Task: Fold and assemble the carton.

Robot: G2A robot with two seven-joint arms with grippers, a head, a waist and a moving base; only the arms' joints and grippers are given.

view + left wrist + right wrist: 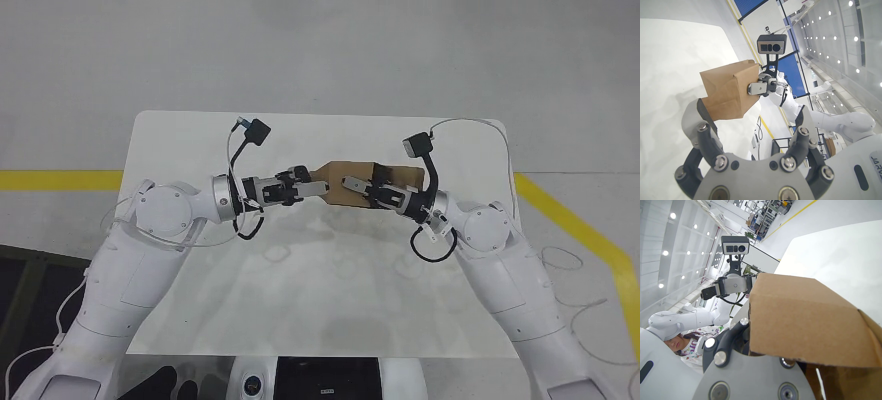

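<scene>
Hanging above desk (300, 290) middle, brown carton (340, 170), partly squared; inside hidden. Right end effector (753, 89) pinching carton wall. Left end effector (303, 184) spread wide at carton's opposite end, one of its fingers (703, 111) touching flap.

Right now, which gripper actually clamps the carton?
The right gripper, its fingers closed on the carton wall; the left gripper stands spread, one finger touching a flap.

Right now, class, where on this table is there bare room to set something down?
Free: the broad near part of the table, between the carton and the near edge; also the far strip behind the carton. Crowded: mid-table, where the left pincer and right pincer meet the carton.
</scene>
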